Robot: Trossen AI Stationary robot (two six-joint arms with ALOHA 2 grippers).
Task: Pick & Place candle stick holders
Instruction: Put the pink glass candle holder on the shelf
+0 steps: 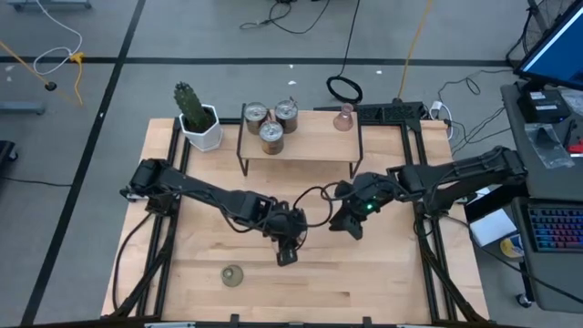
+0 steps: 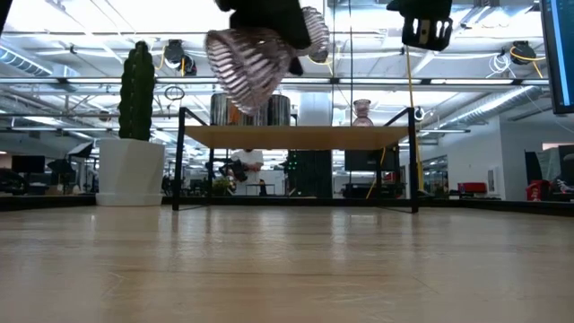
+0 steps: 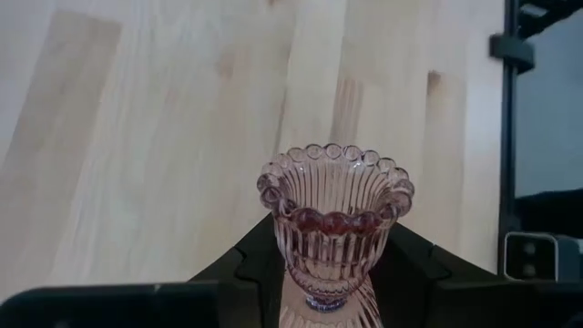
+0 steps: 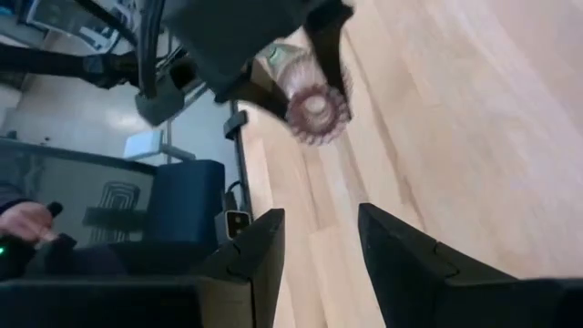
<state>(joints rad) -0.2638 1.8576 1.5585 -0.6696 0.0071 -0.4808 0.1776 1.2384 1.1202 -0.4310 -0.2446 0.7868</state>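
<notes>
My left gripper [image 1: 288, 244] is shut on a pink ribbed glass candle stick holder [image 3: 332, 219], held high over the middle of the table [image 2: 256, 54]. My right gripper [image 4: 319, 246] hangs open just to its right [image 1: 350, 222], with nothing between its fingers. Three silvery candle stick holders [image 1: 271, 123] and a second pink glass one [image 1: 343, 118] stand on their bases on a small wooden shelf [image 1: 310, 144] at the far side. An olive-green glass holder [image 1: 232, 275] sits on the table near the front edge. My left gripper pinches the pink holder's narrow lower part [image 3: 321, 278], just above its foot, between its two fingers [image 3: 244, 264]. The fingers slant down from above. The beaded mouth [image 3: 335, 173] points away from the gripper, and the holder hangs tilted, clear of the table.
A green cactus in a white pot [image 1: 197, 117] stands at the far left beside the shelf. The shelf's thin black legs [image 2: 177, 161] stand on the wooden tabletop [image 1: 383, 273]. Black frame rails run along the table's sides, and cables lie on the floor beyond.
</notes>
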